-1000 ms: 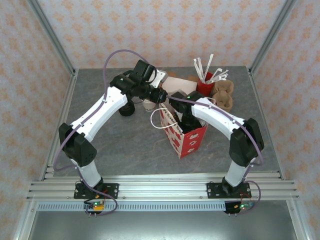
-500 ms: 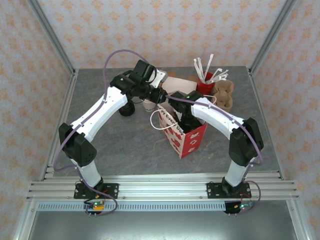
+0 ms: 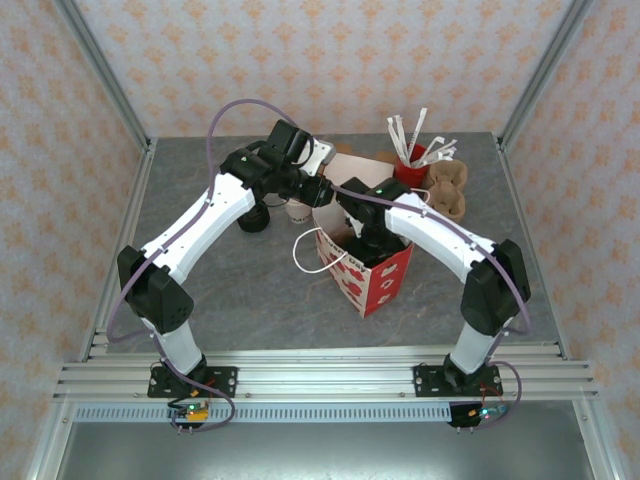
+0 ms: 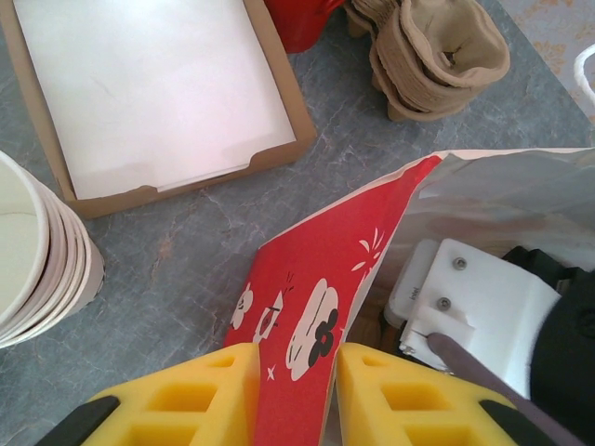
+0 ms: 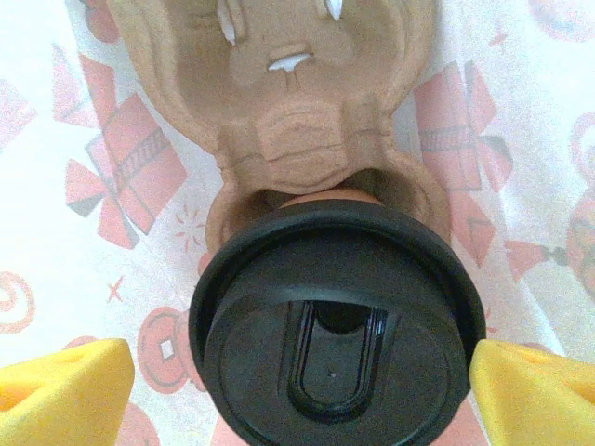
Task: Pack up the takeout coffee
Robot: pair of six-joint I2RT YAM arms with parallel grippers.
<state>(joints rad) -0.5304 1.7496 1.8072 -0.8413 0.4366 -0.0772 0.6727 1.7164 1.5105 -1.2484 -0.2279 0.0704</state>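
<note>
The takeout coffee (image 5: 337,325), a tan cup under a round black lid, sits in a pocket of a brown pulp cup carrier (image 5: 307,121) inside the red gift bag (image 3: 378,278). My right gripper (image 5: 302,386) hangs over it inside the bag, open. One yellow finger (image 5: 65,390) stands clear of the lid on the left, and the other finger (image 5: 535,395) is close to its right rim. My left gripper (image 4: 296,400) is partly open above the bag's red patterned wall (image 4: 316,307). The right wrist (image 3: 362,238) reaches down into the bag.
Behind the bag are a shallow cardboard box lined with white paper (image 4: 149,84), a stack of lidless cream cups (image 4: 37,251), spare pulp carriers (image 4: 437,51), a red cup of straws (image 3: 410,165) and a black lid stack (image 3: 255,218). The bag's white handle (image 3: 305,255) loops to the left.
My right gripper's jaws have spread wide off the cup. The bag's near top edge and its white handle have shifted a little left. The left arm has held still.
</note>
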